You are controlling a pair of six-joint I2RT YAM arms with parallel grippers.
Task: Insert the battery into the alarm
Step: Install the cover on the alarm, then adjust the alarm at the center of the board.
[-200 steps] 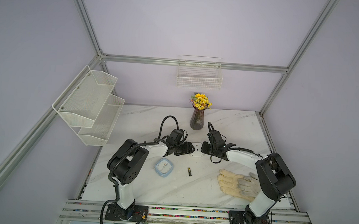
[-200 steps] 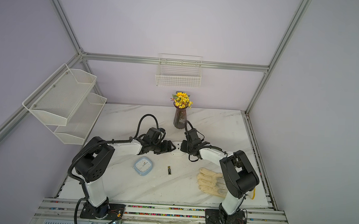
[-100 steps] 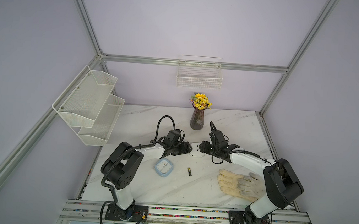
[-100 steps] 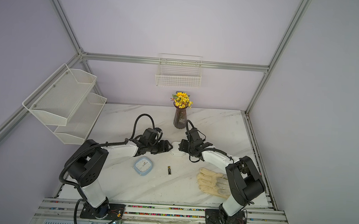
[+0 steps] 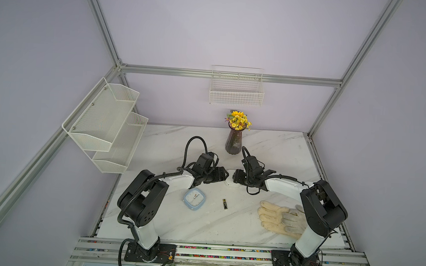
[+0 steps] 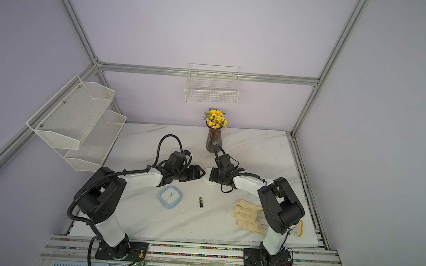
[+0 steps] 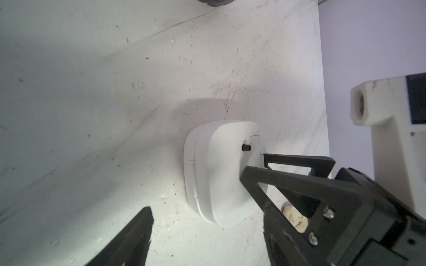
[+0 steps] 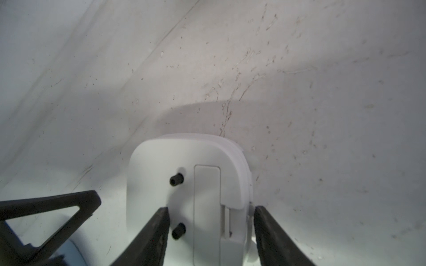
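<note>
Centrally, both arms reach low over the marble table point(image 5: 170, 141) and meet tip to tip. Left arm: elbow folded, forearm nearly level. The left gripper point(image 7: 196, 191) has its jaws wide apart, one finger just beside the white alarm point(image 7: 216, 170), the other over bare table, clamping nothing. Right arm: mirrored pose. The right gripper point(image 8: 211, 209) is likewise parted, one finger over the alarm's back beside one of two black knobs point(image 8: 178, 230), the other just beside the shell's edge; contact cannot be judged. Clearance: a blue clock point(image 5: 194, 199) sits just in front of the left forearm. The battery point(image 5: 225, 204) lies on the table, nearer the arm bases than the alarm and apart from it. A glove point(image 5: 278, 217) lies partly behind the right arm's upright link. A vase point(image 5: 233, 142) stands near behind the grippers. Open marble extends to either side of the vase and toward both side edges. Alarm: rounded-square white shell lying between the two grippers, back upward. It has a long rectangular battery cover point(image 8: 207, 195) alongside the knobs and a small recess at its end nearest the right gripper.
</note>
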